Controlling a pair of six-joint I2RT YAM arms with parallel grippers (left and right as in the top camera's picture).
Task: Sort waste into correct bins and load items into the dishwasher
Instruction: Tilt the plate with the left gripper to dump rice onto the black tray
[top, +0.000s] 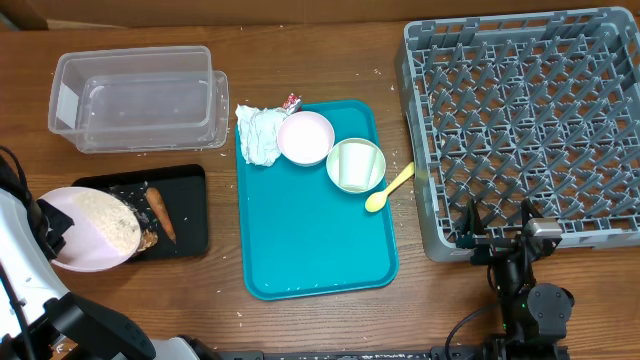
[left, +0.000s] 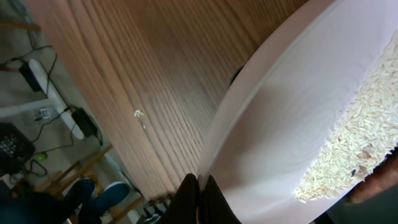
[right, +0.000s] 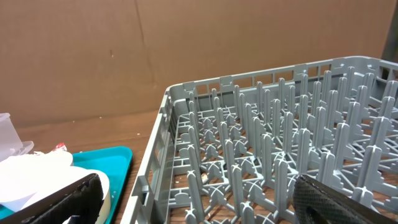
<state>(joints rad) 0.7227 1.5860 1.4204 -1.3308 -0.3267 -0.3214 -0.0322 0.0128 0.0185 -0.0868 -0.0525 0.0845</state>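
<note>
Bench (top: 320, 325), one, wood-grain.
- Grey dish rack (top: 525, 120), one, at 2 o'clock; no dishes on its pegs.
- Teal tray (top: 310, 240), one, centre.
- Clear tub (top: 135, 100), one, at 10 o'clock.
- Black tray (top: 190, 205), one, at 8 o'clock, its left part covered by the plate.
- Large round plate (top: 75, 250), one, tilted over the black tray and carrying loose rice (top: 105, 220).
- Left gripper (left: 199, 196), jaws clamped on that plate's rim.
- Right gripper (top: 497, 225), at 5 o'clock, jaws apart and holding nothing, just at the rack's near wall.
- Pale pink plate (top: 305, 137), one, at the teal tray's far end.
- Crumpled napkin (top: 260, 135), one clump, touching the pink plate at its 9 o'clock.
- Pale green cup (top: 355, 165), one, at the pink plate's 4 o'clock.
- Yellow spoon (top: 388, 188), one, lying across the teal tray's right rim.
- Carrot piece (top: 160, 212), one, in the black tray.
- Brown chunk (top: 148, 238), one, beside the carrot.
- Wrapper (top: 291, 102), one, red and white, at the teal tray's far rim.
</note>
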